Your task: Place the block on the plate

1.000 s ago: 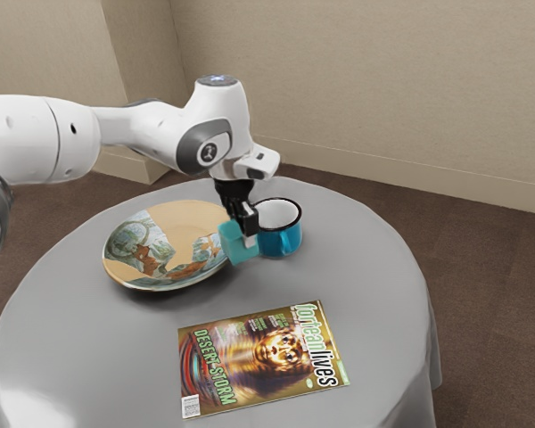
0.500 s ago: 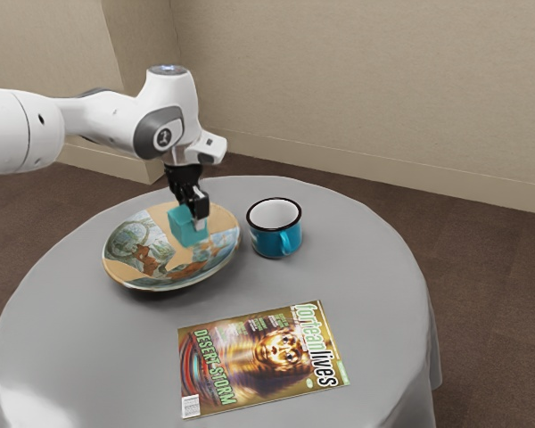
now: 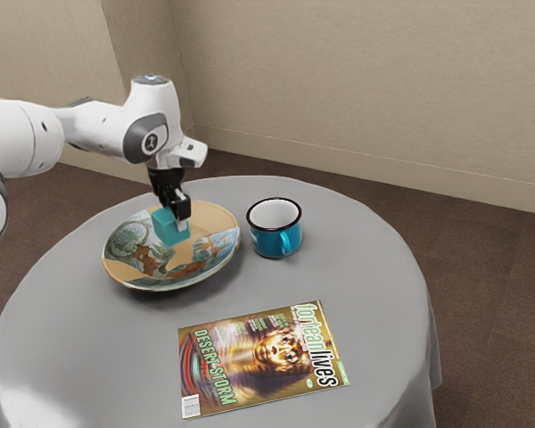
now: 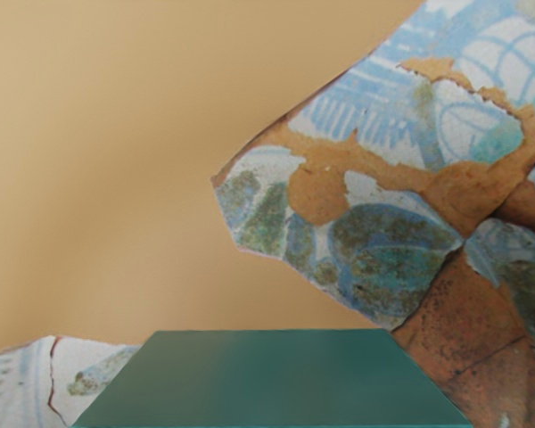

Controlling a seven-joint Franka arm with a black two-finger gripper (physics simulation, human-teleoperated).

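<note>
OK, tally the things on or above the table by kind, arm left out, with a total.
Block: 1
Plate: 1
Mug: 1
Magazine: 1
Total: 4

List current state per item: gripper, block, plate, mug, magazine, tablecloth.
Gripper: shut on the block, over the plate.
Block: held; contact with the plate can't be told.
Plate: right side up, on the table.
Mug: upright, mouth up.
Magazine: closed, lying flat, front cover up.
Tablecloth: spread, draping over the edge.
</note>
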